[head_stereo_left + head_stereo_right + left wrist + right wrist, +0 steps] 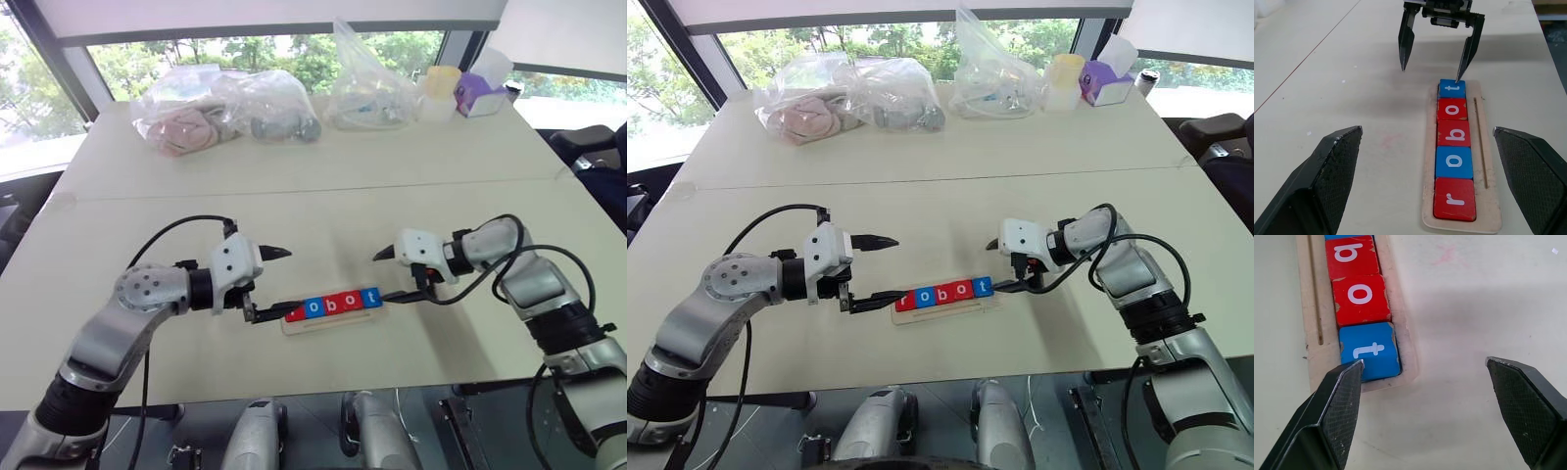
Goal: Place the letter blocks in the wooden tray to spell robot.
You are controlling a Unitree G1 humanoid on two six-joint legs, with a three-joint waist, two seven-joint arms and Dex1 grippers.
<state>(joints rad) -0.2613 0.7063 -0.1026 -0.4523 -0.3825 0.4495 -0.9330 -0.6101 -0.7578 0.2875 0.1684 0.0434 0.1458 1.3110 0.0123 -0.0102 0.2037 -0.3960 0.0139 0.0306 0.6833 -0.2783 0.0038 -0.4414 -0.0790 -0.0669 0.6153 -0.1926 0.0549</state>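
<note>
Since all five letter blocks (1453, 147) already spell robot in the wooden tray (1489, 205) near the desk's front edge, left gripper (265, 284) and right gripper (389, 275) flank it, spread and empty.

Both arms reach inward, left end effector (268, 285) and right end effector (389, 275) spread wide, facing each other.

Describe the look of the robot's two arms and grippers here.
Both arms are silver-grey metal segments with black joints and loose black cables looping alongside. The left gripper and right gripper each have a white housing and two black, tapered, pointed fingers with finely textured inner pads.
</note>
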